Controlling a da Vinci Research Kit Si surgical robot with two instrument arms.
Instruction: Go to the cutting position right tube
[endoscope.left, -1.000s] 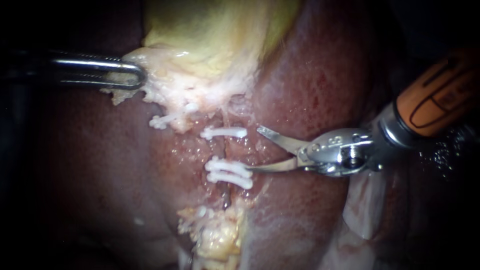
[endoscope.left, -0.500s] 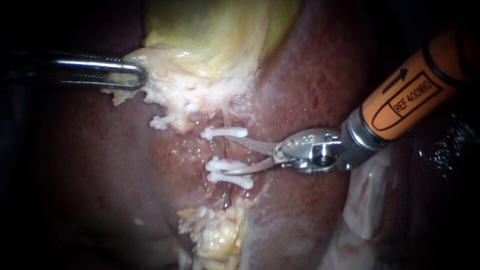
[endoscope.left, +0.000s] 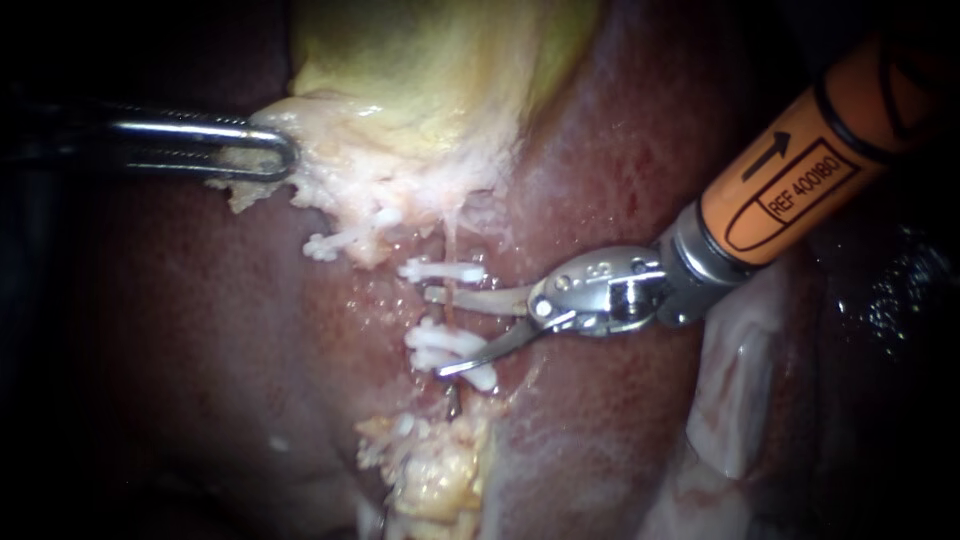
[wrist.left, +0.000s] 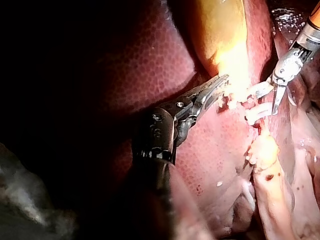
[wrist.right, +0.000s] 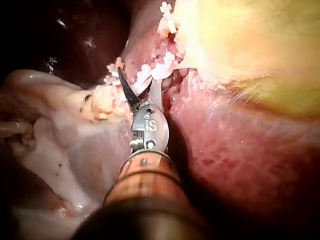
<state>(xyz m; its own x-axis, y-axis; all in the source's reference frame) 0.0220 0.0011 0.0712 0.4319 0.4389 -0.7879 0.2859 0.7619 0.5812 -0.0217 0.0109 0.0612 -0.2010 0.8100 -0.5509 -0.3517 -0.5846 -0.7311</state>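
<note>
Right tube (endoscope.left: 449, 312) runs as a thin pale thread down the wet groove in the liver (endoscope.left: 620, 150), below the gallbladder (endoscope.left: 430, 60). It has one white upper clip (endoscope.left: 445, 270) above and a pair of lower clips (endoscope.left: 445, 345) below. The bare part between them is short and looks soft and shiny.

The right instrument (endoscope.left: 434, 332) comes in from the right. Its claw, two thin blades, is open to a middle width and holds nothing. The upper blade lies across the tube just under the upper clip, and the lower blade lies over the lower clips.

To do this step well, the lower blade probably needs to come up a little, so that only bare tube and no clip stands between the blades. The tube should sit deep in the opening, not at the tips, and the blades should not close before that.

The left instrument (endoscope.left: 278, 152) has its claw closed on the pale edge of the gallbladder, which seems to put the tube under a light stretch.
</note>
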